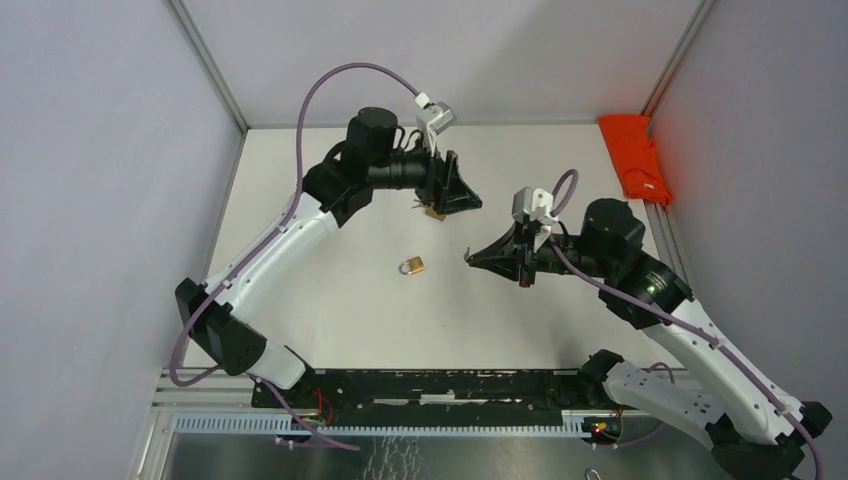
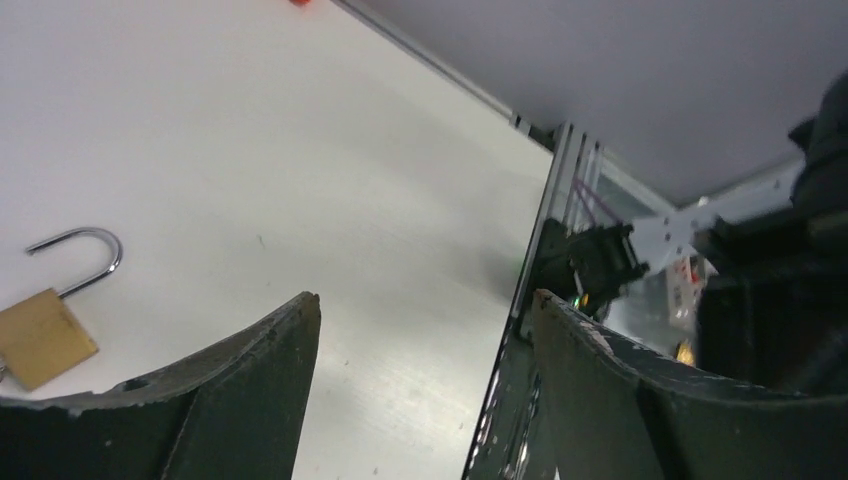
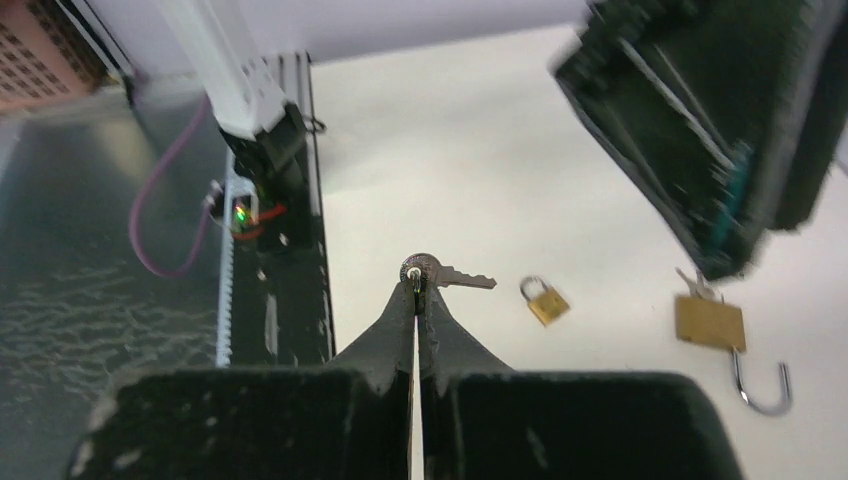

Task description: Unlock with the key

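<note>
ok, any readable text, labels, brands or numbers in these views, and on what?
No text can be read.
Left wrist view, white sticker beyond the table edge: print too blurred.
Top view, white patch on the orange object: too small.
Brass open padlock, small padlock, key: no marking legible.

Setting: robot lab test cell.
Walls: plain grey panels (image 1: pixel 90 150) on aluminium rails (image 1: pixel 207 62), enclosing the white surface (image 1: pixel 330 300).
Near surface edge: slotted cable duct (image 1: pixel 400 423).
</note>
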